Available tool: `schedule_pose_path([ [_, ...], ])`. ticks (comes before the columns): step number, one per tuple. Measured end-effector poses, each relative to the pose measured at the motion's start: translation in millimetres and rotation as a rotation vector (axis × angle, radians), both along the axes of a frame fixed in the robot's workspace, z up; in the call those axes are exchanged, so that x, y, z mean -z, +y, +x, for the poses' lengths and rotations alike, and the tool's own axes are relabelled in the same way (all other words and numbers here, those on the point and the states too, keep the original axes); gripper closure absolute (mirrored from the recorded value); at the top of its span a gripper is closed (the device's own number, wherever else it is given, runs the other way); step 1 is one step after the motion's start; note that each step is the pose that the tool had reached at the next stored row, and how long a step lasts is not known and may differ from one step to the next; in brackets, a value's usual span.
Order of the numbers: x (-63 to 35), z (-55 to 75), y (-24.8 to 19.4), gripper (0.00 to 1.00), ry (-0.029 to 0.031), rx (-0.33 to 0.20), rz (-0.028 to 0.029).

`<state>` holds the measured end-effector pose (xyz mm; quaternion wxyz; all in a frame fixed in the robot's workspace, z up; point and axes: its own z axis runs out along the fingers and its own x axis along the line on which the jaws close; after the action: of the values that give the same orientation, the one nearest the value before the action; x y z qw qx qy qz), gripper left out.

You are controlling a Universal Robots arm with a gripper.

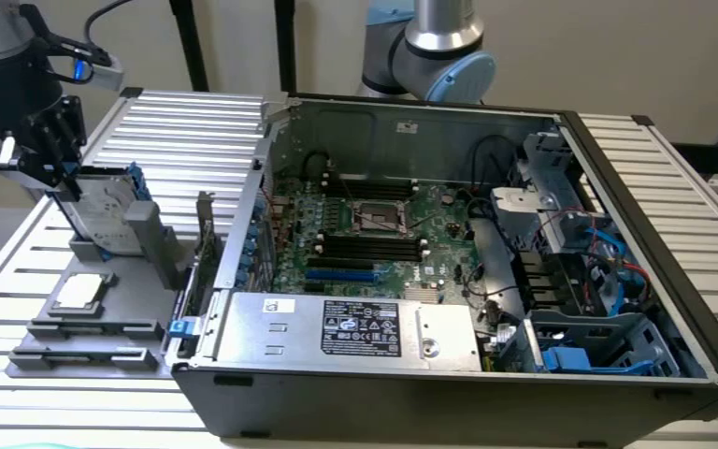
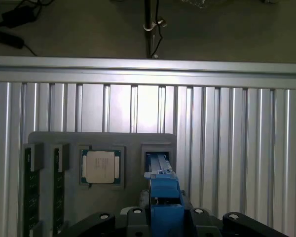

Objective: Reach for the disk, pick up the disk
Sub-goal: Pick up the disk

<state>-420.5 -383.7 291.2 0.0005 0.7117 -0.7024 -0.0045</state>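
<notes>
The pincer (image 1: pixel 64 181) is hanging at the top edge of the disk (image 1: pixel 107 208), right against its bright blue bracket. It is clamping the bracket. The disk (image 2: pixel 163 190) is standing on edge, leaning a little, with its lower end sitting in a slot of a grey holder block (image 1: pixel 147 273). That block is lying on the ribbed aluminium bench (image 1: pixel 197 122), near the bench edge on the exterior view's left. In the wrist view the blue bracket is rising from the slot in the block (image 2: pixel 133 140) straight toward the camera. A small square processor chip (image 1: pixel 81 292) is lying flat in its own recess, just beside the disk's slot. On the chip's far side from the disk, two memory sticks (image 2: pixel 30 192) are resting side by side in long grooves. An open computer case (image 1: pixel 459 398) is taking up the middle of the bench, touching or nearly touching the holder block. The case is showing its green motherboard (image 1: pixel 372 234) and a silver power supply box (image 1: pixel 347 327) with a black-and-white sticker.
</notes>
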Motion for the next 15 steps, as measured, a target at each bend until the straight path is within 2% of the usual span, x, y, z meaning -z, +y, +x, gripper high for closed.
schedule_pose_path([
  [8, -0.5, 0.0, 0.0, 0.67, -0.0001, 0.0, 0.0],
  [15, -6.5, 0.1, 0.0, 0.67, 0.0, 0.0, 0.0],
])
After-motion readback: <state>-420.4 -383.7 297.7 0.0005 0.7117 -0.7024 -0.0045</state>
